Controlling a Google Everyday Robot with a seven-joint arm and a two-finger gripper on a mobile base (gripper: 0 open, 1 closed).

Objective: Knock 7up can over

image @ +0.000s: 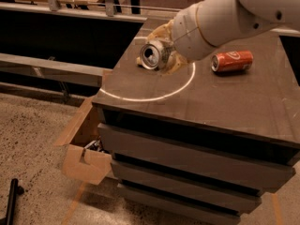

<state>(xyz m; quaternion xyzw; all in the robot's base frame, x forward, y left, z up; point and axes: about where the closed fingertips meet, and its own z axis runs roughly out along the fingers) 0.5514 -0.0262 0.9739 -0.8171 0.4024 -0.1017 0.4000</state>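
Gripper [163, 54] is at upper centre of frame, fingers [176, 65] closed around the small silver-white aluminium 7up can [151, 55]. The can is tipped over, shiny top facing the camera, at the far edge of the white ring [140, 99] on the dark worktop [197, 111]. I can't tell if it touches down. My plan: lower until its side rests, then release slowly so it won't roll toward the orange-red soda can [232, 61] lying at right.

7up can [152, 55] in gripper [165, 51] over table [234, 111] | other can [232, 61] to right | box [84, 162] below left
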